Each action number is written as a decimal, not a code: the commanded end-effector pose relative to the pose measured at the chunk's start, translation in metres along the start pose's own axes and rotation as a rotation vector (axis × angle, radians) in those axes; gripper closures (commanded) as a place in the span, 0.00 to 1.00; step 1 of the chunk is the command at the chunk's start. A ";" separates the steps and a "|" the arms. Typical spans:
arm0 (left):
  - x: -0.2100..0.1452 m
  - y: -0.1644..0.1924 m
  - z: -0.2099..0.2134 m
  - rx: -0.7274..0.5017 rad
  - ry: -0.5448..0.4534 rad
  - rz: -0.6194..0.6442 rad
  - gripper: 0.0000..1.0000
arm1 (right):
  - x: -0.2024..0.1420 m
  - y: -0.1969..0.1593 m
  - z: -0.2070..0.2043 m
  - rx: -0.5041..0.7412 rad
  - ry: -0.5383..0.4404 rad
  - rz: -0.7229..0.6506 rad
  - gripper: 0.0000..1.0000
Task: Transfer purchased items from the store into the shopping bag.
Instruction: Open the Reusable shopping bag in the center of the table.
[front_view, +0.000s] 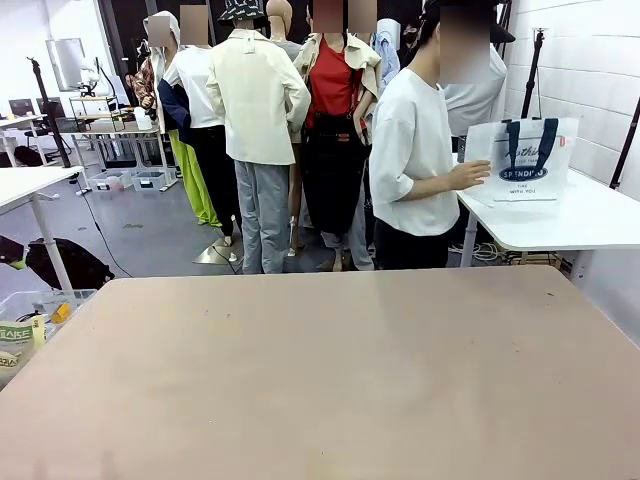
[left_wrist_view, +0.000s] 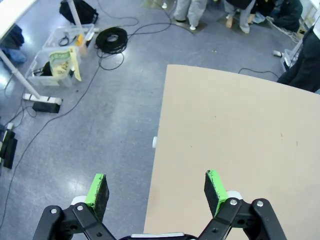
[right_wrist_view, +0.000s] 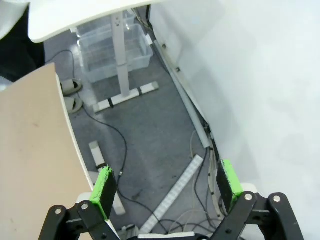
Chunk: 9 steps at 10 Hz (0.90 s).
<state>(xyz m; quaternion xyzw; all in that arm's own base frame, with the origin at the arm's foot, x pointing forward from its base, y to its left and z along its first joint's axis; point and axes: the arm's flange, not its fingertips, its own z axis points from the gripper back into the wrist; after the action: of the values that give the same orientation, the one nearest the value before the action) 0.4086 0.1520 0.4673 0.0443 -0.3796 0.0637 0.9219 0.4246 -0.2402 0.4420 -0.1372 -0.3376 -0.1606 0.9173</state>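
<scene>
The bag (front_view: 520, 158) stands upright on a white table (front_view: 590, 220) behind the far right corner of the beige table (front_view: 330, 370), its navy handles and dark oval logo facing the camera. A person (front_view: 410, 150) in a white top stands just left of it, side-on, with one hand (front_view: 470, 176) touching the bag's left edge.

The left gripper (left_wrist_view: 156, 187) is spread wide and grasps nothing. It hangs over the beige table's edge, with one green pad above the tabletop and the other above the grey floor. On the floor farther off lie a clear bin (left_wrist_view: 60, 55) with yellow-green packaging in it and a black cable coil (left_wrist_view: 111, 37).

The right gripper (right_wrist_view: 167, 184) is likewise spread wide with nothing between its pads. It hangs over the floor just beside the beige table's other edge, near a white wall. Below it a power strip (right_wrist_view: 177, 192) and loose cables lie on the floor.
</scene>
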 end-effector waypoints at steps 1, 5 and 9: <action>0.000 0.006 0.003 0.016 0.004 -0.011 0.00 | -0.001 0.001 0.002 -0.008 0.012 0.019 0.00; 0.000 0.006 0.003 0.016 0.004 -0.011 0.00 | -0.001 0.001 0.002 -0.008 0.012 0.019 0.00; 0.000 0.006 0.003 0.016 0.004 -0.011 0.00 | -0.001 0.001 0.002 -0.008 0.012 0.019 0.00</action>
<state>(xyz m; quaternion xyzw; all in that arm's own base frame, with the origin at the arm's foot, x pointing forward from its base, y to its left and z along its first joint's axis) 0.4070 0.1558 0.4677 0.0503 -0.3790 0.0630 0.9219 0.4242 -0.2398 0.4434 -0.1378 -0.3383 -0.1599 0.9171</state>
